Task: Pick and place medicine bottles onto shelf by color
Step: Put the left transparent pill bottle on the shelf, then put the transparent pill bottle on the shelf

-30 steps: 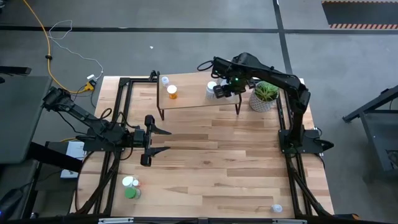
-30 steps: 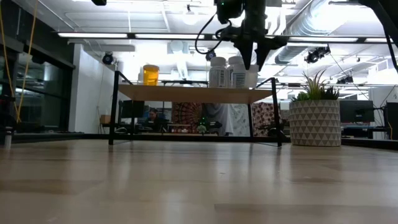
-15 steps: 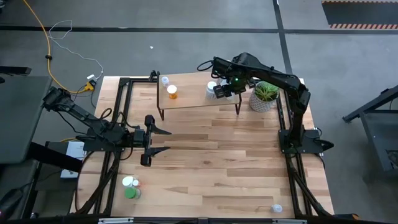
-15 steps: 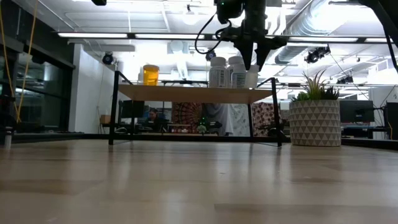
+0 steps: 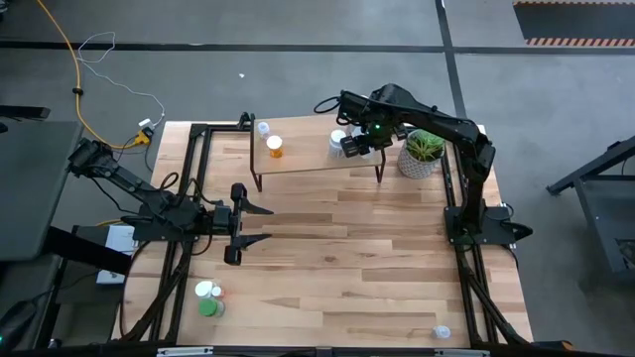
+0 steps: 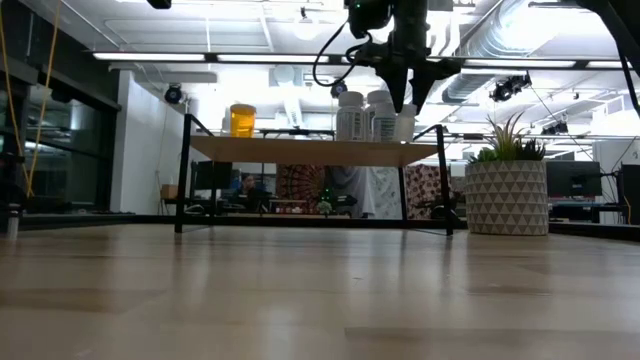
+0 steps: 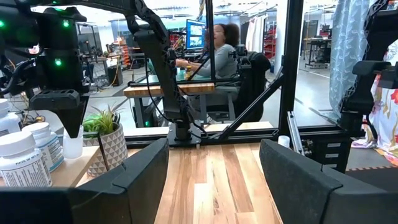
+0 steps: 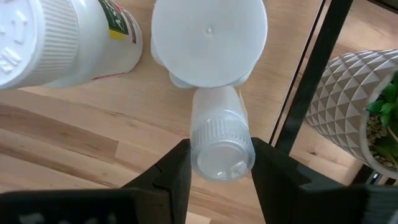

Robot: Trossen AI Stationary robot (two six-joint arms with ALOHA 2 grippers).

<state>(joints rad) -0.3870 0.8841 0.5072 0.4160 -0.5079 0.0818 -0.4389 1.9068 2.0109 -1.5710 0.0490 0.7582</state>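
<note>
While nothing has shifted over the last second, the right gripper (image 8: 217, 177) at upper centre of the high view stays clamped on a clear bottle (image 8: 221, 140) upon the shelf (image 5: 313, 149), placement pending release; the left gripper (image 5: 260, 224) waits open.

The right gripper (image 8: 214, 163) points straight down, fingers closed on a small bottle (image 8: 221, 142). The left gripper (image 5: 266, 223) is held high, fingers spread.

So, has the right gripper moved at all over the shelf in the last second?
No. The right gripper sits at the same spot over the shelf, beside the plant.
</note>
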